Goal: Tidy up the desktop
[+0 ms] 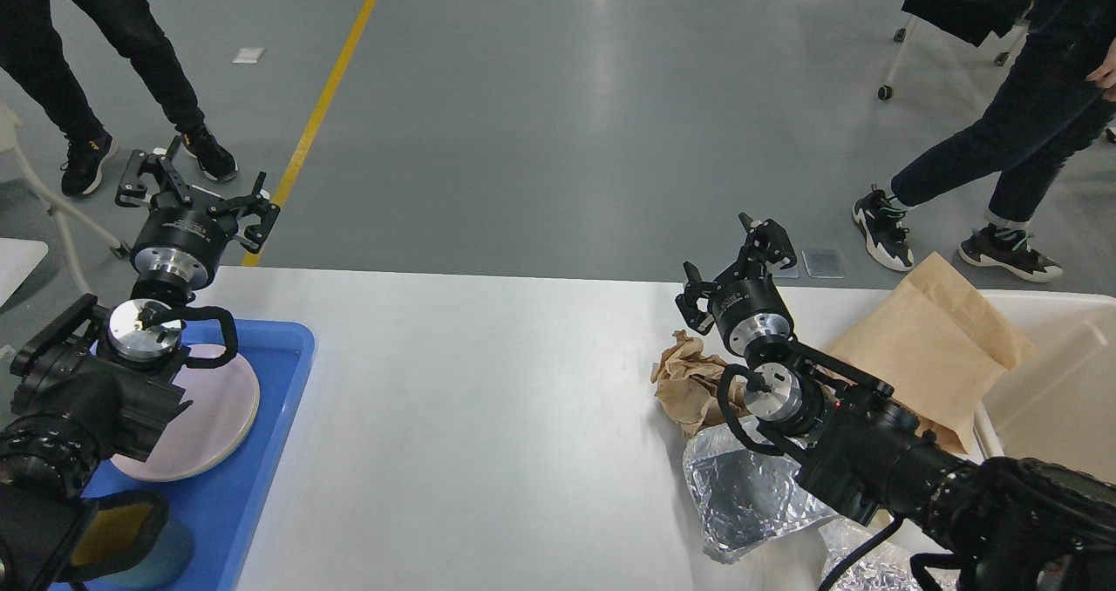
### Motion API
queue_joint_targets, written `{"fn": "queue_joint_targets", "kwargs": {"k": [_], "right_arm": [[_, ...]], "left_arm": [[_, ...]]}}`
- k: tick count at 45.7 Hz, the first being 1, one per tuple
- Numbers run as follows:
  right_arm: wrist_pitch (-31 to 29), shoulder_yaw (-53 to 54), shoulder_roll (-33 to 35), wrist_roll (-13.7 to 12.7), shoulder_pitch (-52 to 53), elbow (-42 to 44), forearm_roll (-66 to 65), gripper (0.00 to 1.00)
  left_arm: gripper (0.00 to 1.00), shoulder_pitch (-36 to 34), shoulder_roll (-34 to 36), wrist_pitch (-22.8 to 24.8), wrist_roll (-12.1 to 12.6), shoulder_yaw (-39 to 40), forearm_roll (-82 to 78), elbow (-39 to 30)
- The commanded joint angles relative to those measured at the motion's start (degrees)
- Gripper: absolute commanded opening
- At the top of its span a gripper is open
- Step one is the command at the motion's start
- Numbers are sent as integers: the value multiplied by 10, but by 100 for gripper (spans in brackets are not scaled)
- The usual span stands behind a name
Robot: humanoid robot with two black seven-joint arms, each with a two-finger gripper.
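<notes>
Desktop [488,417], white and wide, filled the lower frame with its far edge against the grey floor; the middle was bare, clutter sat at both ends. Blue tray [270,451] lay on the left end, holding a pale round plate [218,417] and a yellow-and-dark item at the bottom edge, cut off, couldn't identify. Cream bin [1055,373] sat at the right end, partly out of frame. Brown paper bag [933,347] sat propped up, leaning over the bin's rim. Crinkled foil [750,495] lay near the front right, more of it cut off at the bottom. Crumpled brown paper [689,377] sat just behind the foil, beside the right arm.

Left gripper [193,192] was raised past the far left corner, fingers spread wide, nothing in them. Right gripper [739,261] hovered above the crumpled paper, fingers parted, holding nothing.

Likely step: right arm picks up the loose trash for the bin. To do it well, drop straight over the paper wad, close on its bulk, not a loose flap, lift clear of the foil, release well inside the bin.

Right forearm covered part of the foil and the bag's lower edge. Bin contents not visible. Left arm hid part of the plate. Two people at the top, legs only.
</notes>
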State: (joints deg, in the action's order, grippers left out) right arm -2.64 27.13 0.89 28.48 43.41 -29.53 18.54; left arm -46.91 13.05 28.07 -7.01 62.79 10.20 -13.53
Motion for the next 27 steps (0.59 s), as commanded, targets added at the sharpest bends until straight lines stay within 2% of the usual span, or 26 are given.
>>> {"fn": "queue_joint_targets", "kwargs": {"k": [1, 5, 13, 27], "right_arm": [[0, -1, 0, 0, 0, 0, 0, 100], [0, -1, 0, 0, 0, 0, 0, 100], [0, 0, 0, 0, 0, 0, 0, 100], [0, 0, 0, 0, 0, 0, 0, 100]], "left_arm": [[96, 11, -2, 1, -2, 0, 0, 0], [96, 19, 0, 4, -2, 0, 0, 0], [96, 35, 0, 6, -18, 1, 0, 0], [96, 61, -9, 8, -20, 0, 0, 0]]}}
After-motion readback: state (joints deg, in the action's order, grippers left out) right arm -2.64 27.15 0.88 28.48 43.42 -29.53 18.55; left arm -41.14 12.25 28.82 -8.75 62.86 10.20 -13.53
